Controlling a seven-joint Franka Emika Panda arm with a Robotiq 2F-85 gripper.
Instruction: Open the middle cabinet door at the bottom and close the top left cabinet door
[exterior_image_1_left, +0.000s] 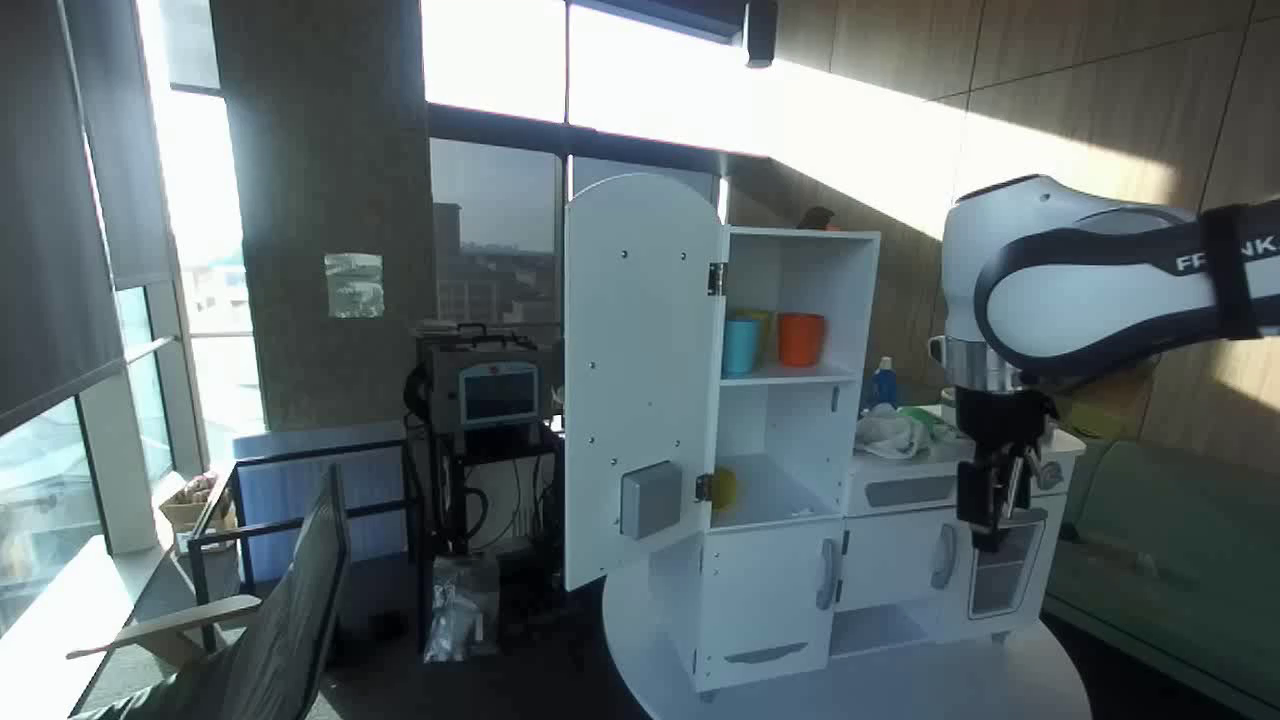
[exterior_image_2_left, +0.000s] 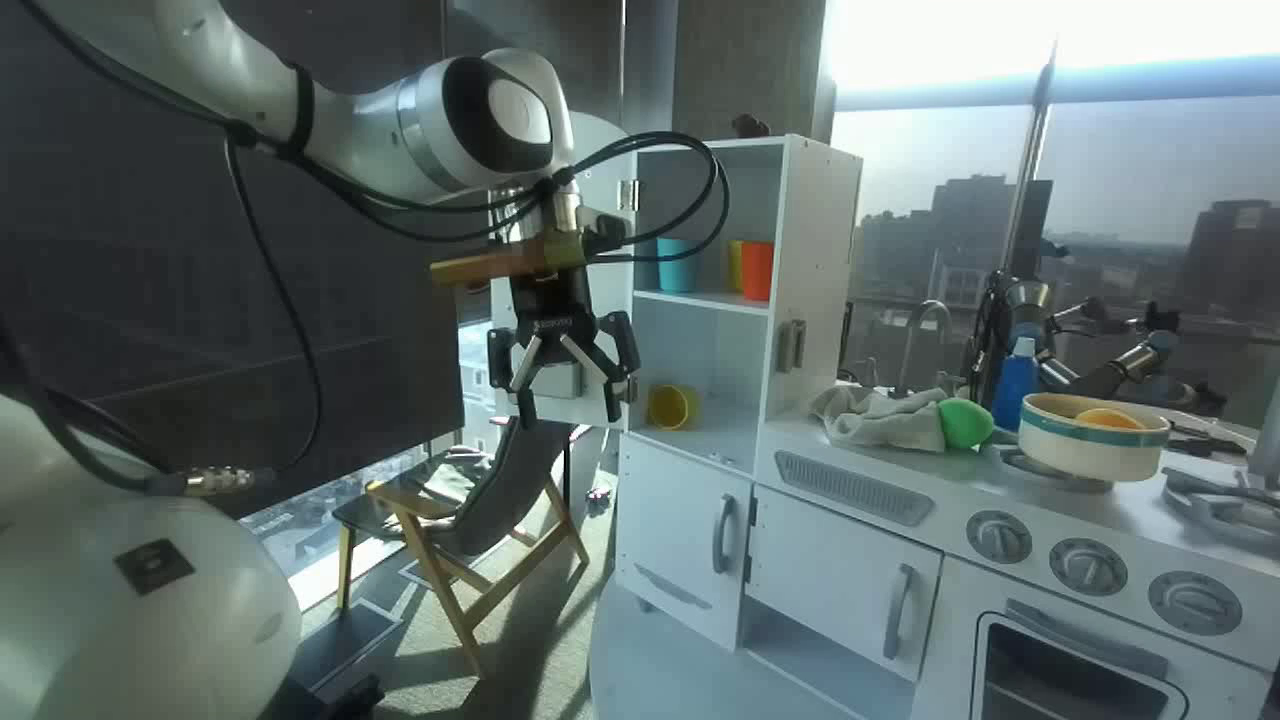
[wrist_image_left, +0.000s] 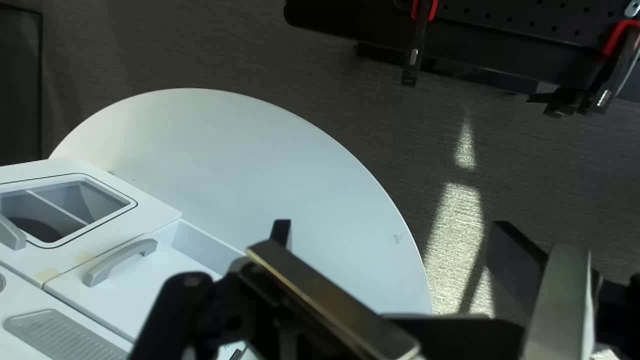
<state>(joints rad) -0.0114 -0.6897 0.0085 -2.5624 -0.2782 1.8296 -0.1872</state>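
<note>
The tall top left cabinet door (exterior_image_1_left: 640, 380) stands wide open, swung out to the left. Its inner face carries a grey square box (exterior_image_1_left: 650, 498). It also shows partly behind my gripper in an exterior view (exterior_image_2_left: 602, 160). The middle cabinet door at the bottom (exterior_image_1_left: 893, 560) is shut, with a grey vertical handle at its right side; it also shows in an exterior view (exterior_image_2_left: 840, 575) and in the wrist view (wrist_image_left: 165, 272). My gripper (exterior_image_2_left: 570, 408) is open and empty, pointing down in front of the cabinet, apart from both doors. It shows in an exterior view (exterior_image_1_left: 1000, 510) and wrist view (wrist_image_left: 395, 232).
The cabinet stands on a round white table (wrist_image_left: 250, 160). Blue (exterior_image_2_left: 677, 264) and orange (exterior_image_2_left: 757, 270) cups stand on the upper shelf; a yellow cup (exterior_image_2_left: 672, 406) lies lower. A cloth (exterior_image_2_left: 880, 418), green ball (exterior_image_2_left: 965, 423), bottle (exterior_image_2_left: 1016, 385) and bowl (exterior_image_2_left: 1092, 445) sit on the counter.
</note>
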